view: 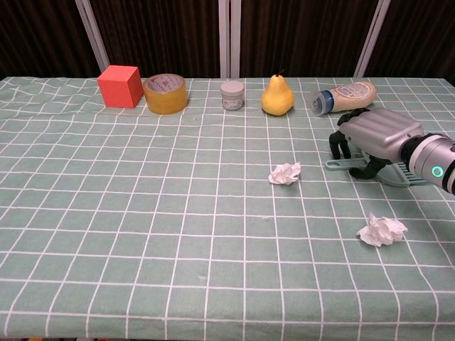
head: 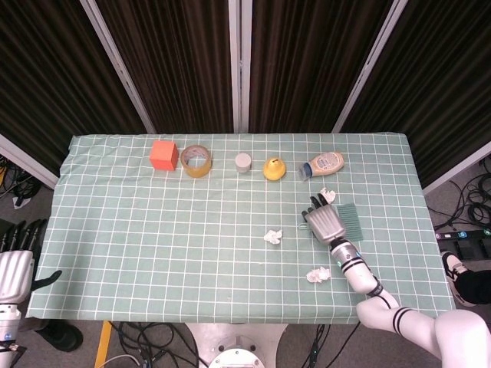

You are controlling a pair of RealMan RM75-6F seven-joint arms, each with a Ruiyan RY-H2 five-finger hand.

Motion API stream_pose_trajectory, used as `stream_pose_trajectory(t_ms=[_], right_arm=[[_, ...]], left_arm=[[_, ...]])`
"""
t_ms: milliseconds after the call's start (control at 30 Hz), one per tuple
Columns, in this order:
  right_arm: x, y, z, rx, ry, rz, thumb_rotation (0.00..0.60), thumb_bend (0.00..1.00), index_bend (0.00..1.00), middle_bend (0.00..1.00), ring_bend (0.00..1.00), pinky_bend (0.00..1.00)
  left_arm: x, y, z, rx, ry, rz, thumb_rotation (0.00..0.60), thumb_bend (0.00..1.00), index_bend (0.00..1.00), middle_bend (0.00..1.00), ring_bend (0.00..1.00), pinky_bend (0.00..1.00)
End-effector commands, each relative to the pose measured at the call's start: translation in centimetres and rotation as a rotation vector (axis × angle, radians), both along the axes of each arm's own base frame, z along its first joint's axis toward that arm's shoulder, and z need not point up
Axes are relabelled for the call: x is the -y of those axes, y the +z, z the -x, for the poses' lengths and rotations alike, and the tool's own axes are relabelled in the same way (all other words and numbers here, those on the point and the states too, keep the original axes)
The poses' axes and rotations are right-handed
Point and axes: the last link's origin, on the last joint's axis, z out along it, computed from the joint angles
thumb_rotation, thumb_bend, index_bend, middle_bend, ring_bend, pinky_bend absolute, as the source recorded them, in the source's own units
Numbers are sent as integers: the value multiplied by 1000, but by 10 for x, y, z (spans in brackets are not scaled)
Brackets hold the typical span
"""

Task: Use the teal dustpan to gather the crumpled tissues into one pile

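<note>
The teal dustpan (head: pixel 351 219) lies flat at the table's right, and its handle (view: pixel 337 165) points left. My right hand (view: pixel 375 135) hovers over the handle's root, fingers curled down on the far side and thumb on the near side, not clamped. In the head view my right hand (head: pixel 325 221) covers part of the pan. One crumpled tissue (head: pixel 327 194) lies just behind the hand and is hidden in the chest view. A second tissue (view: pixel 285 172) sits left of the handle. A third tissue (view: pixel 382 230) lies nearer the front edge. My left hand (head: pixel 14 267) hangs off the table's left, holding nothing.
Along the back stand a red cube (view: pixel 119 86), a tape roll (view: pixel 166 94), a small jar (view: pixel 232 95), a yellow pear (view: pixel 277 96) and a toppled sauce bottle (view: pixel 345 96). The checked cloth (view: pixel 142 213) covers the table.
</note>
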Motion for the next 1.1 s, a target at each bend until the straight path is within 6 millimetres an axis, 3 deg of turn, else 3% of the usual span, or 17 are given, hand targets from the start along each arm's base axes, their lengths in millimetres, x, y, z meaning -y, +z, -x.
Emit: stream_pose_trajectory(t_ms=[33,200,400,533,733,833,1100], right_arm=[[0,2,-1,10,3,-6,600,269,506,486,145,121],[3,28,-3,118,6,43,600,326,575,525,178,145],[6,86,0,296,-35,92,600,331,588,532,196,167],[24,109,3,368,-60,86,600,342,593,538,205,174],[64,106,-4,498,-91,-6,600,413,623,543,208,174],[79,97,-8,553,-73,-27,600,514,656,569,235,197],[98,67,-16,610,-91,-112,600,625,695,595,267,225]], left_arm=[[0,0,0,0,0,-2,600,0,48,91,31,45],[2,2,0,-2,1,-6,600,0,48,90,31,44],[2,3,-3,-11,1,-4,600,0,48,90,31,44],[1,3,-7,-16,-12,-6,600,0,48,91,31,44],[2,4,-12,-32,-6,-8,600,0,47,91,31,44],[3,6,-14,-39,5,-10,600,0,48,91,31,44],[4,9,-19,-61,23,-6,600,0,47,90,32,44]])
